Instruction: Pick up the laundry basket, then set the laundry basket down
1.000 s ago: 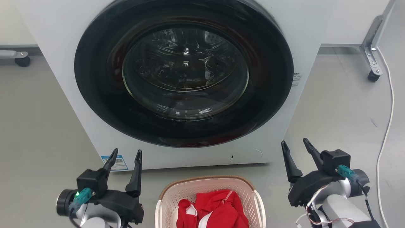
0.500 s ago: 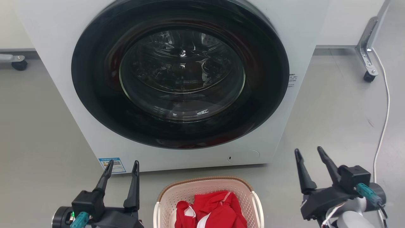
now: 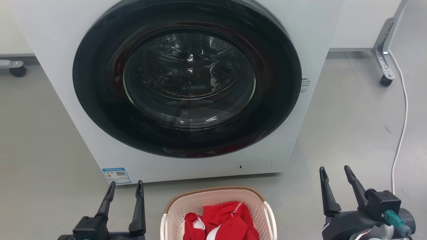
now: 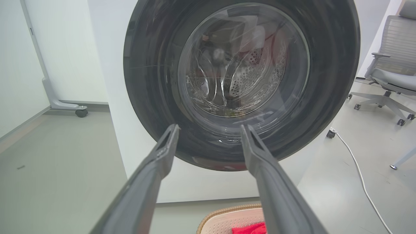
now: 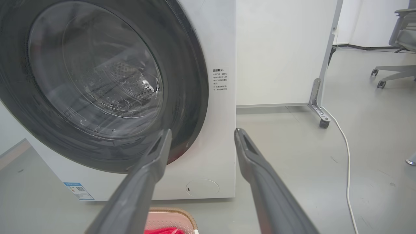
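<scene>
The laundry basket [image 3: 186, 207], cream-white with perforated walls and a brown woven rim, stands on the floor at the bottom centre of the head view with red clothing [image 3: 223, 220] inside. My left gripper [image 3: 125, 186] is open to the basket's left, clear of it. To the basket's right my right gripper [image 3: 335, 171] is open too, apart from the handle. The basket's far rim [image 4: 227, 211] peeks in at the bottom of the left wrist view between my left gripper's fingers [image 4: 209, 127]. Its corner [image 5: 177, 214] shows low in the right wrist view under my right gripper [image 5: 202, 131].
A white front-loading washing machine [image 3: 186, 86] with a shut dark round door stands just behind the basket. A white cable [image 3: 402, 116] runs along the floor at the right, near a caster leg [image 3: 383, 56]. An office chair [image 4: 390, 71] stands farther right.
Both grippers have sunk lower in the head view and moved outward, the right one farther right; they stay open. The camera has shifted slightly. The basket rests in place.
</scene>
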Available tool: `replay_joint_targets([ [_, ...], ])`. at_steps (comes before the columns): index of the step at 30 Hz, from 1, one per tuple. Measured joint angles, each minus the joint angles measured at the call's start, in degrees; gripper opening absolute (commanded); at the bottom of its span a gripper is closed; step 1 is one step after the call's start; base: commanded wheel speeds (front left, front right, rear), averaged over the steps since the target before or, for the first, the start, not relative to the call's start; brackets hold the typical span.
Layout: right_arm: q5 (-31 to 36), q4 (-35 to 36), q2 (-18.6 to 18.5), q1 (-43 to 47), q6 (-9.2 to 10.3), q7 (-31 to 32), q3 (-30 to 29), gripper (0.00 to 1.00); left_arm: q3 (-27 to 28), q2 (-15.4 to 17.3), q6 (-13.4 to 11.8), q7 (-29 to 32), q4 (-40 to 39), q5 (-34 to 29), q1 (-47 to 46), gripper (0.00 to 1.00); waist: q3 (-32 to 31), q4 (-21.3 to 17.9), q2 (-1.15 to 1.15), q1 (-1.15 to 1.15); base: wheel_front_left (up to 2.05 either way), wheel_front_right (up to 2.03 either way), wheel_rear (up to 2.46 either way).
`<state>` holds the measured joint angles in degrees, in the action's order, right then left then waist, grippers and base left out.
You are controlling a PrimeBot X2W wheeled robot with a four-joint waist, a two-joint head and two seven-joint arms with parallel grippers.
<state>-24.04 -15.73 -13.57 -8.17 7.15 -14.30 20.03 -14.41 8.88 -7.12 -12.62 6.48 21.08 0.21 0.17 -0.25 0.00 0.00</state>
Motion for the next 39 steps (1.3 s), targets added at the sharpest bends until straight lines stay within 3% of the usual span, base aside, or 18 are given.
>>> replay_joint_targets([
  [11, 3.0, 2.9, 1.6, 1.9, 0.00, 1.2, -2.1, 1.00, 1.3, -1.7, 0.0, 3.6, -2.5, -2.1, 1.8, 1.00, 0.1, 0.1, 0.00, 0.00, 0.00, 0.00, 0.00],
  [39, 6.5, 8.4, 3.4, 4.0, 0.00, 6.7, -5.2, 1.00, 2.5, -2.6, 0.0, 11.1, -7.4, -5.1, 2.9, 1.00, 1.5, 0.7, 0.00, 0.00, 0.00, 0.00, 0.00],
])
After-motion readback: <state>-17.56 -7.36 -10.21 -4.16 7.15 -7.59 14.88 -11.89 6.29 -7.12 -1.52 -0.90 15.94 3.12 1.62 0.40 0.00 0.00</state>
